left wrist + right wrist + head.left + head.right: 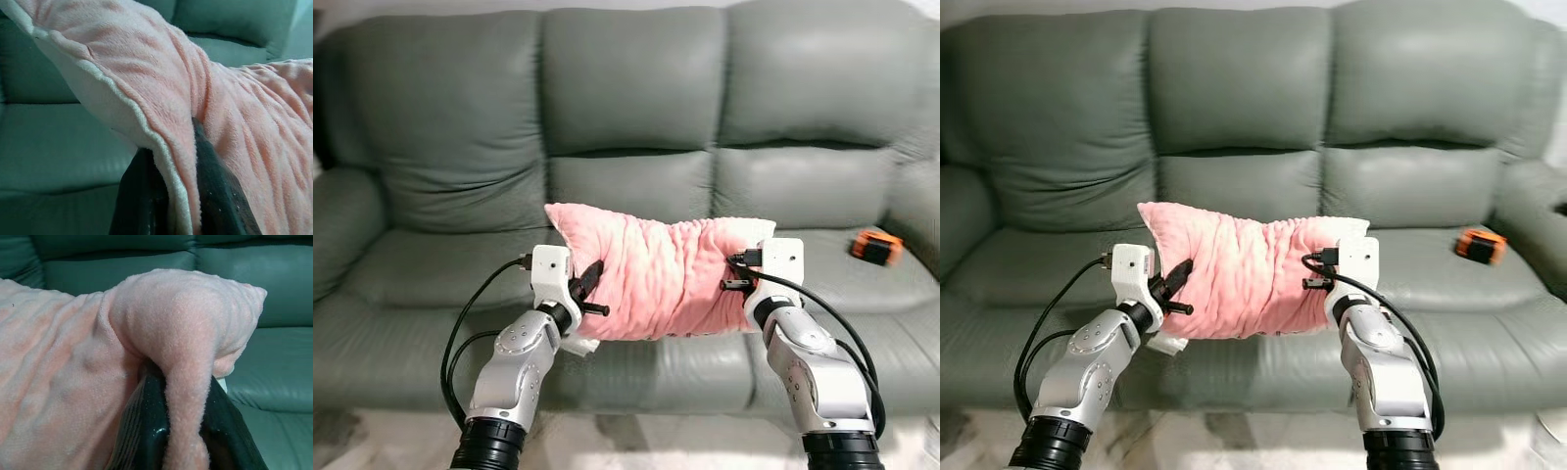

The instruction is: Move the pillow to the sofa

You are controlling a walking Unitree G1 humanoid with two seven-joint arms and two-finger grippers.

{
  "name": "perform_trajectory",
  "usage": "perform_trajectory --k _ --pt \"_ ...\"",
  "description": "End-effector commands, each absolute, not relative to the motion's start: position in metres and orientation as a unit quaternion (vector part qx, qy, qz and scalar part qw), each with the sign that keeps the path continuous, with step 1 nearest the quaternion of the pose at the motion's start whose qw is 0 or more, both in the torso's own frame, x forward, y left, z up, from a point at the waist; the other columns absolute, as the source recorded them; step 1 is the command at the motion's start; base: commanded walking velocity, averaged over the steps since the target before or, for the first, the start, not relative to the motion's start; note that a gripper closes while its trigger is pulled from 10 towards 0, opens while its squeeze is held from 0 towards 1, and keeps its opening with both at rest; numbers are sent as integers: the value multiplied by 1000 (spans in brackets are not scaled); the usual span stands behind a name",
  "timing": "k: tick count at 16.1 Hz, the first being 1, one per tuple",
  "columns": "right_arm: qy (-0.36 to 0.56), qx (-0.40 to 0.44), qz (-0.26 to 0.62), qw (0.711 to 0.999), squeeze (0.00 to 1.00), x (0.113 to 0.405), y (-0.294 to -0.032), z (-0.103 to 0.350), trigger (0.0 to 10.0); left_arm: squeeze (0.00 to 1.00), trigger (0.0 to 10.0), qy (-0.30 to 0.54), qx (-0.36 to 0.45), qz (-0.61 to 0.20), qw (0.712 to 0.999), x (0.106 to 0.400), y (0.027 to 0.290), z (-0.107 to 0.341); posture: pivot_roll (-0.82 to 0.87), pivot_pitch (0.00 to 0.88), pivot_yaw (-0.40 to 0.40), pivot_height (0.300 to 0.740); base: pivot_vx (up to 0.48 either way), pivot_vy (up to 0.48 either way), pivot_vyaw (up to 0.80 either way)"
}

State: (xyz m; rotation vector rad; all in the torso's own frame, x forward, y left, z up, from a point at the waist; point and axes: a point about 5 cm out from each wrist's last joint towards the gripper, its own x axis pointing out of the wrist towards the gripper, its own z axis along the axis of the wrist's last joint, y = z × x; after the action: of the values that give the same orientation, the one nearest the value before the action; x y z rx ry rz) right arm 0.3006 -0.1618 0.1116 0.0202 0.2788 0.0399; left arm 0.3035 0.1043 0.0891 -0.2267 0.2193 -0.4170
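Note:
A pink fleece pillow (661, 274) hangs in the air between my two arms, in front of the middle seat of a grey-green leather sofa (636, 108). My left gripper (590, 286) is shut on the pillow's left edge, its black fingers (215, 191) pinching the seam. At the pillow's right end, my right gripper (736, 279) is shut on a bunched fold, with the fabric squeezed between its fingers (146, 431). The pillow is stretched and creased between the two grips.
A small orange and black object (875, 246) lies on the sofa's right seat cushion. The left seat cushion (431, 264) is bare. Pale floor (646, 446) runs along the sofa's front.

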Motion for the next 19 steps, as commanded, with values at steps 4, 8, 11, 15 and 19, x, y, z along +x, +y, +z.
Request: perform_trajectory --k 4,8,11,15,19 --pt "139 15 25 990 0 302 -159 114 10000 0 10000 97 -116 -220 964 304 100 97 -192 0 36 740 0 0 -731" --pt "140 15 25 990 0 301 -159 114 10000 0 10000 98 -122 -229 961 304 98 97 -196 0 32 740 0 0 -727" --pt "132 13 30 991 0 301 -159 116 10000 0 10000 98 -125 -230 960 304 97 97 -196 0 30 740 0 0 -481" --pt "131 11 31 991 0 301 -159 116 10000 0 10000 93 -134 -240 957 303 95 99 -199 0 29 740 172 0 0" --pt "132 9 31 991 0 301 -159 116 10000 0 10000 93 -136 -243 956 302 93 99 -200 0 29 740 350 0 0"
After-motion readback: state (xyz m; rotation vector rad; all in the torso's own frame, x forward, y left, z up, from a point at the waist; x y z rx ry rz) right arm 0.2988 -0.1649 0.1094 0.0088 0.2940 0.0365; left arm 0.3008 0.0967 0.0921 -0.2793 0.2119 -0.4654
